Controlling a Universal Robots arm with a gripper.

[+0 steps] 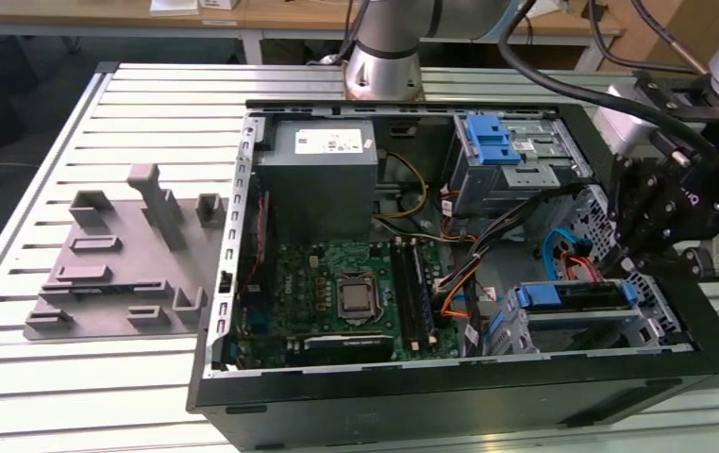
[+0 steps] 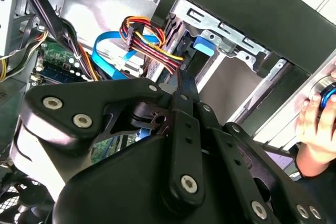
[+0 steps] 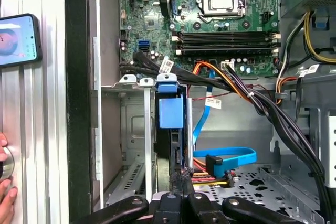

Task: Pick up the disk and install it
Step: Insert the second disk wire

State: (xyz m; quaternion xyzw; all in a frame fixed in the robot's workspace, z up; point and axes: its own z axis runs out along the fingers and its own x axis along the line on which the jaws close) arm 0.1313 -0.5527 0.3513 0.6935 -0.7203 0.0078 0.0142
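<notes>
Tool (image 1: 661,247) of the arm stands at about 3 o'clock of the open computer case (image 1: 460,396) in the exterior view, low over the drive bay (image 1: 574,316) at the case's 4 o'clock corner. In both wrist views its fingers (image 3: 181,177) are drawn together to a narrow point with nothing between them; they hold no object. Disk (image 3: 171,135) sits on edge inside the drive bay, seated in its slot, with the blue carrier tab (image 3: 170,111) showing at its end; the fingertips are just beside the disk's near edge, though contact cannot be confirmed. Blue data cable (image 3: 231,156) and a red-yellow power lead (image 2: 152,43) lie close alongside. Motherboard (image 1: 347,293) occupies the case centre, the power supply (image 1: 322,175) at 11 o'clock. Grey fixture plate (image 1: 126,264) lies on the bench (image 1: 32,377) at 9 o'clock of the case. A person's hand (image 2: 315,129) rests at the case's outer wall in the second wrist view.
</notes>
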